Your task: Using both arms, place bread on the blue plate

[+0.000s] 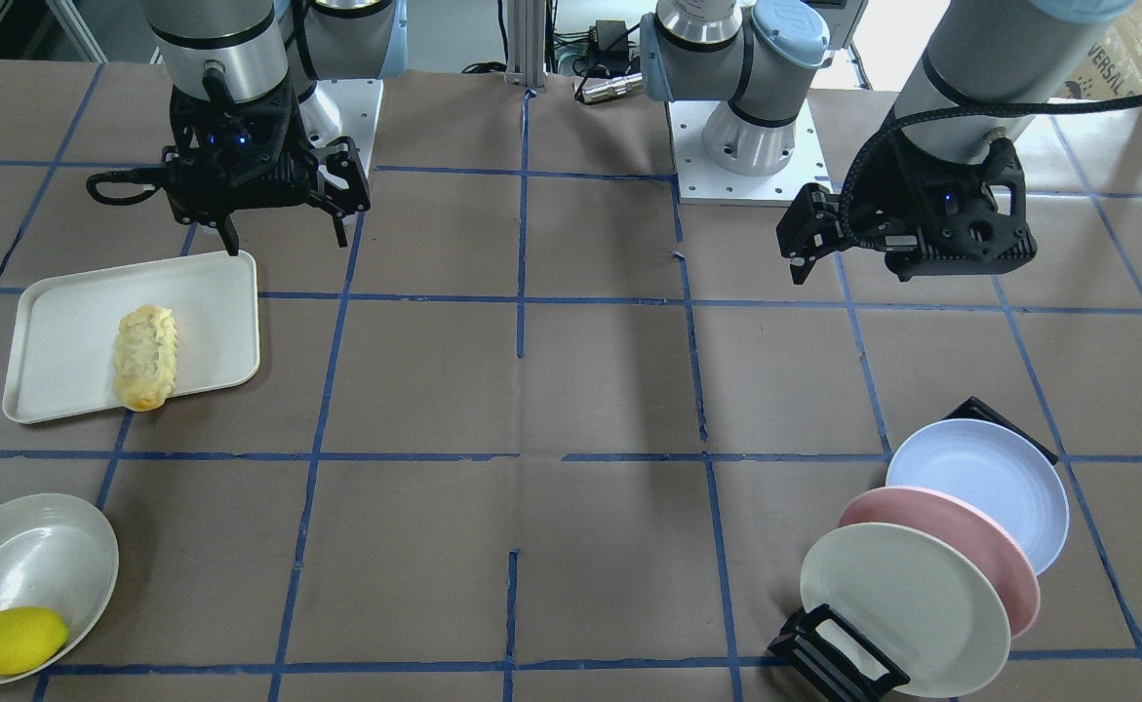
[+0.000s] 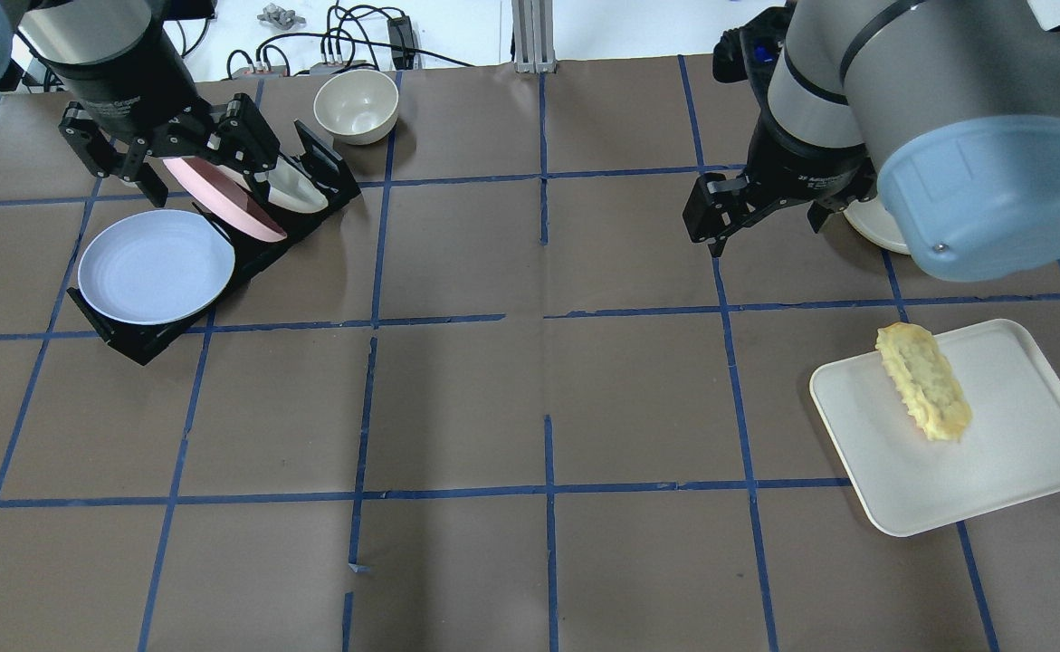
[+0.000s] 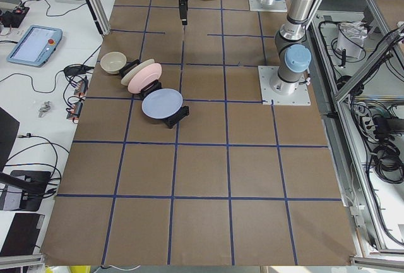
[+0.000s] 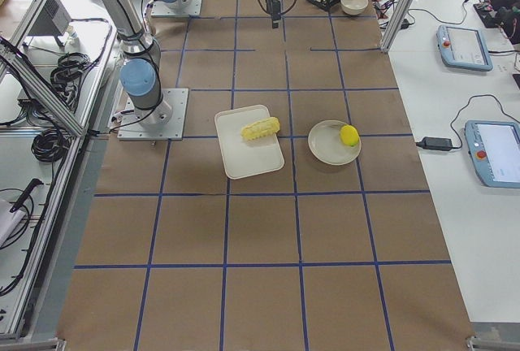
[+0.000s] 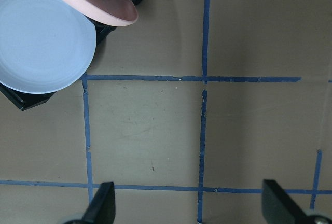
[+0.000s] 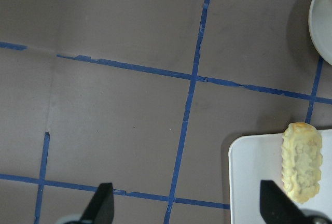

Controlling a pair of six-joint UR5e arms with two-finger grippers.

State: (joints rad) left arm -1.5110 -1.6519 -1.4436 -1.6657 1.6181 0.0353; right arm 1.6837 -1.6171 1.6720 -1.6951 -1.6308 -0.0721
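2 grippers, both empty, fingers spread wide. Nearest in overhead view: white tray on the R side, with bread lying flat on its L part, one end at the tray's rim. R gripper hangs above bare table, clear of the tray. From its wrist cam the bread shows at lower R, just beyond one finger, not btwn the two, no contact.

Further on, L side: blue plate stands tilted in the front slot of black rack. Pink plate & cream plate sit in the slots behind it. L gripper hovers near the rack w/ nothing btwn its fingers. Its wrist cam has the blue plate at top L, well apart from the fingertips.

Bread & blue plate are well apart, on opposite sides of the table. Farthest: small cream bowl by the table edge.
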